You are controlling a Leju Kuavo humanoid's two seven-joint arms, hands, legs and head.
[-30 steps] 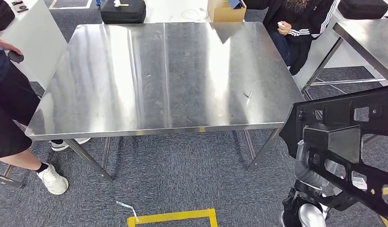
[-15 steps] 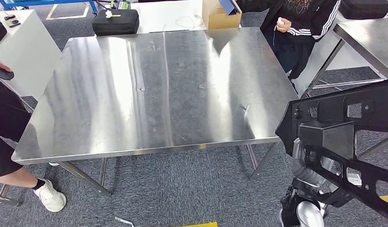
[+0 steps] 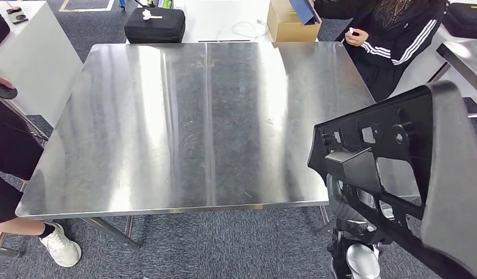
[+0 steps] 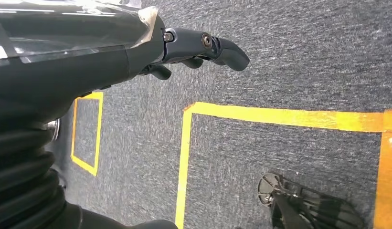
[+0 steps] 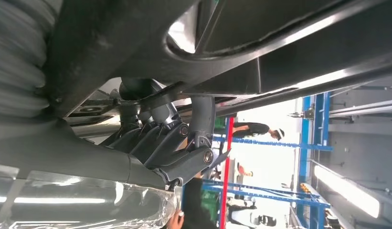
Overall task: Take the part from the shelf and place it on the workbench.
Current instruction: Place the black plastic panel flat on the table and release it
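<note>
The part is a big black plastic panel with cut-outs and a boxy lug. It is held up at the right of the head view, overlapping the front right corner of the steel workbench. In the right wrist view my right hand grips the part from below, its dark fingers curled around a rib. The part hides that hand in the head view, where part of the silver right arm shows under it. My left hand hangs over the carpet, fingers loosely extended and holding nothing.
A person in a black striped jacket sits at the bench's far right corner, and another person stands at its left edge. A cardboard box and a black case lie beyond the far edge. A second steel table stands to the right. Yellow tape marks the floor.
The whole view has shifted, with the workbench now nearer and lower in the picture. The part has come left, so it now overlaps more of the bench's front right corner.
</note>
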